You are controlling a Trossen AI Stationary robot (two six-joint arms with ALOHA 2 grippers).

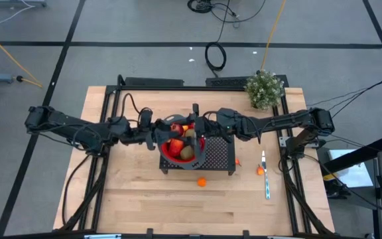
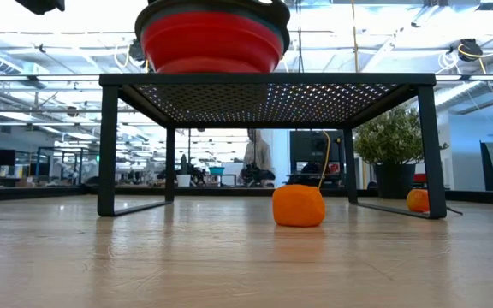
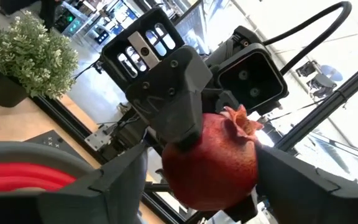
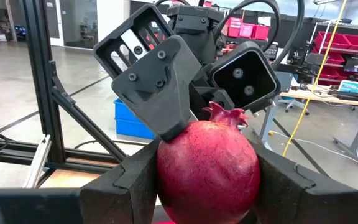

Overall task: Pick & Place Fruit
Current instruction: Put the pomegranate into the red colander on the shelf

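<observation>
A dark red pomegranate (image 4: 207, 168), one of the fruit, hangs in the air over the red bowl (image 1: 172, 154), which stands on a black mesh stand (image 1: 219, 159). My right gripper (image 4: 207, 190) comes from the table's right and is shut on it. My left gripper (image 3: 210, 186) faces it from the left, rolled to a slant and open. Its fingers stand on either side of the pomegranate (image 3: 210, 162), with a narrow gap showing. Brown ovals and other red and orange pieces lie in the bowl. One orange ball (image 1: 201, 181) lies on the table in front of the stand. My right gripper pinches the pomegranate's two sides (image 4: 166, 177) between its two fingers, low on the fruit's round body. The fingers come level from the table's right. The fruit is lifted clear above the bowl, its crown (image 4: 229, 115) pointing up.
The bowl (image 2: 212, 38) sits near the left end of the stand's top (image 2: 268, 81). A second orange ball (image 1: 260, 170) and a thin utensil (image 1: 266, 178) lie right of the stand. A potted plant (image 1: 265, 88) stands at the far right. Bare wood lies near the front edge.
</observation>
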